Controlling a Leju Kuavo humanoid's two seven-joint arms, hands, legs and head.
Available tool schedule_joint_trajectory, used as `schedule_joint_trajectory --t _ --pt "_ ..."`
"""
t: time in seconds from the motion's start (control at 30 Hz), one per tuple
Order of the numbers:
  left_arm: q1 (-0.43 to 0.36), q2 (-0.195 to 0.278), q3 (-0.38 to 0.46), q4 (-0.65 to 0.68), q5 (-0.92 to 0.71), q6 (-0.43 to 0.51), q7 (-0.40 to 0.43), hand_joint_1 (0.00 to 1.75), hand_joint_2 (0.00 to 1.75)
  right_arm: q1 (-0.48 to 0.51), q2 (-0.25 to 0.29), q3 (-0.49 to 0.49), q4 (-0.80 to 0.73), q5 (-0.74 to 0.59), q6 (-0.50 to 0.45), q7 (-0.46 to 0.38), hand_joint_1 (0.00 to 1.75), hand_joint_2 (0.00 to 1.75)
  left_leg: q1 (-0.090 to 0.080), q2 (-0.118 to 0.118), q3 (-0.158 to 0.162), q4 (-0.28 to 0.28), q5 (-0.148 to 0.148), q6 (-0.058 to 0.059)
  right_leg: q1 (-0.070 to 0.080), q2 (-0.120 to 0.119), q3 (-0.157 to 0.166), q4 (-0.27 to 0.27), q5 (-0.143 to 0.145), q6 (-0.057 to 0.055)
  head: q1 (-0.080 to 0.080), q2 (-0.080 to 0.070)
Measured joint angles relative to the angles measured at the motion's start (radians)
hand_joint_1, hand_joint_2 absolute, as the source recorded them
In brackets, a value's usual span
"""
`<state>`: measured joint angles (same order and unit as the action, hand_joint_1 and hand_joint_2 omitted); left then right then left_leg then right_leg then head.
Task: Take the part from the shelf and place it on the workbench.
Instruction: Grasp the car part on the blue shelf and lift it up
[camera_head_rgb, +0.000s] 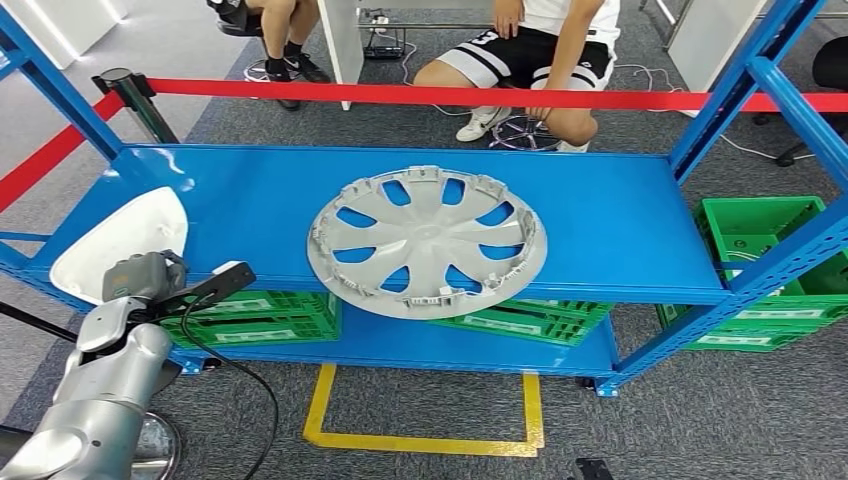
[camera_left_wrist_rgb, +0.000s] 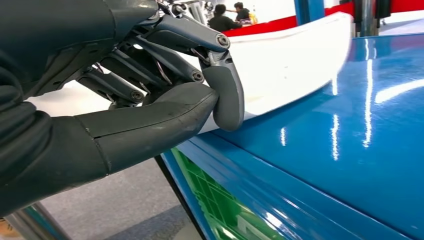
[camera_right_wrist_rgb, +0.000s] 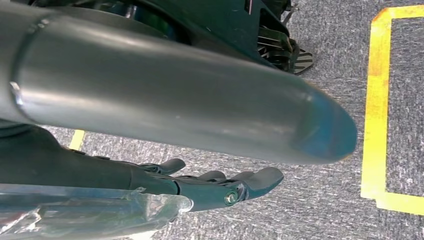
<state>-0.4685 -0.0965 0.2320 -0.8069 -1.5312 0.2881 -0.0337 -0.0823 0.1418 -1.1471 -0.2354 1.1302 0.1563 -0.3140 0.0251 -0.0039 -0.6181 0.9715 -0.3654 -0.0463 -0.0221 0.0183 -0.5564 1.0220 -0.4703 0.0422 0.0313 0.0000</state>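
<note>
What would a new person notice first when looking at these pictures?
Probably the grey wheel cover lying flat on the middle of the blue shelf, its front edge past the shelf's lip. Next, the left hand at the shelf's left end, pinching the edge of a white part. Behind the shelf runs a red barrier tape.

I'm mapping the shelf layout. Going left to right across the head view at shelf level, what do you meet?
White part → left hand → hubcap → bare blue shelf → green crate.
</note>
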Motion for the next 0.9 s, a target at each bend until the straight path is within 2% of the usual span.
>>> schedule_joint_trajectory --t 0.03,0.07,0.1,0.17,0.43,0.9 --pt "0.001 0.0 0.002 0.0 -0.001 0.0 0.0 0.92 1.75 0.0 0.001 0.0 0.0 0.0 0.0 0.0 0.0 0.0 0.0 0.0 0.0 0.0 0.0 0.0 0.0 0.0 0.0 0.0 0.0 0.0 0.0 0.0" --pt "0.002 0.0 0.004 -0.001 -0.002 0.0 0.0 0.48 1.75 0.0 0.001 0.0 0.0 0.0 0.0 0.0 0.0 0.0 0.0 0.0 0.0 0.0 0.0 0.0 0.0 0.0 0.0 0.0 0.0 0.0 0.0 0.0" --pt "0.003 0.0 0.005 -0.002 -0.004 0.0 -0.001 0.24 1.75 0.0 0.001 0.0 0.0 0.0 0.0 0.0 0.0 0.0 0.0 0.0 0.0 0.0 0.0 0.0 0.0 0.0 0.0 0.0 0.0 0.0 0.0 0.0" --pt "0.005 0.0 0.008 -0.004 -0.006 0.001 -0.001 0.0 1.75 0.0 0.002 0.0 0.0 0.0 0.0 0.0 0.0 0.0 0.0 0.0 0.0 0.0 0.0 0.0 0.0 0.0 0.0 0.0 0.0 0.0 0.0 0.0" --pt "0.007 0.008 0.041 -0.018 -0.004 0.021 -0.001 0.0 1.75 0.001 0.004 -0.001 0.0 0.005 0.0 0.004 0.0 0.0 0.0 0.0 0.0 0.0 0.0 0.0 0.0 0.0 0.0 0.0 0.0 0.0 0.0 0.0" --pt "0.027 0.005 0.093 -0.136 0.018 0.052 -0.034 0.0 1.75 0.001 0.013 -0.013 0.0 0.016 0.0 0.012 0.0 0.0 0.0 0.0 0.0 0.0 0.0 0.0 0.0 0.0 0.0 0.0 0.0 0.0 0.0 0.0"
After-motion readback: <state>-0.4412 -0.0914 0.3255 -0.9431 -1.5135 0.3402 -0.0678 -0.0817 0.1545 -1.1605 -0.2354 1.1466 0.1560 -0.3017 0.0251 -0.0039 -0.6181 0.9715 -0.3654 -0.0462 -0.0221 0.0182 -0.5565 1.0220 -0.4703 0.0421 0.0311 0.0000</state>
